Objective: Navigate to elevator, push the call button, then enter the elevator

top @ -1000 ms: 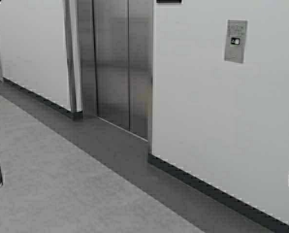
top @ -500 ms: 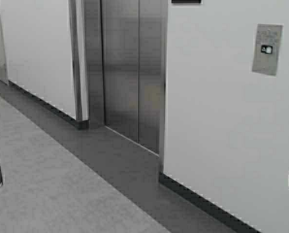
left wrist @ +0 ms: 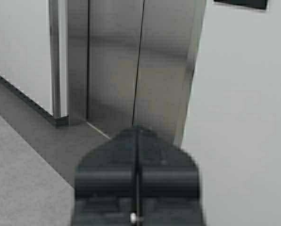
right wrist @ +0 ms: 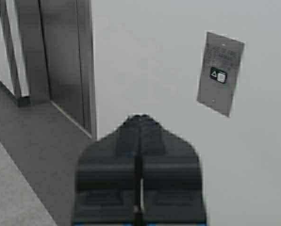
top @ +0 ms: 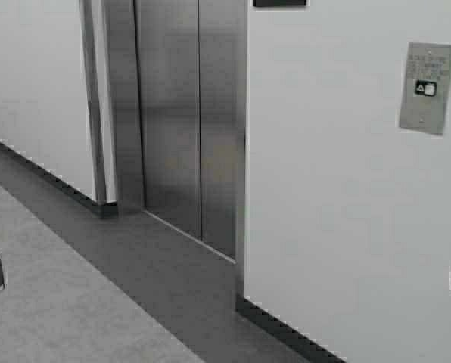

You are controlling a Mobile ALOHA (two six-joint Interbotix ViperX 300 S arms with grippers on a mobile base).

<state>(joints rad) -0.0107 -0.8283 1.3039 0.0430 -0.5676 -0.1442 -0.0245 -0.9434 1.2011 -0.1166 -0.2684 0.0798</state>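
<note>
The elevator [top: 184,113] doors are closed. The call button panel [top: 427,88] sits on the white wall [top: 324,189] to its right. Both the left gripper [left wrist: 137,136] and the right gripper [right wrist: 139,123] are clenched, holding nothing.

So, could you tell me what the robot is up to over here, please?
It is in a corridor facing the elevator, whose steel doors are closed. The call button panel is on the white wall to the right, and nothing touches it yet. The left gripper and right gripper are both shut and held level, away from the wall.
</note>
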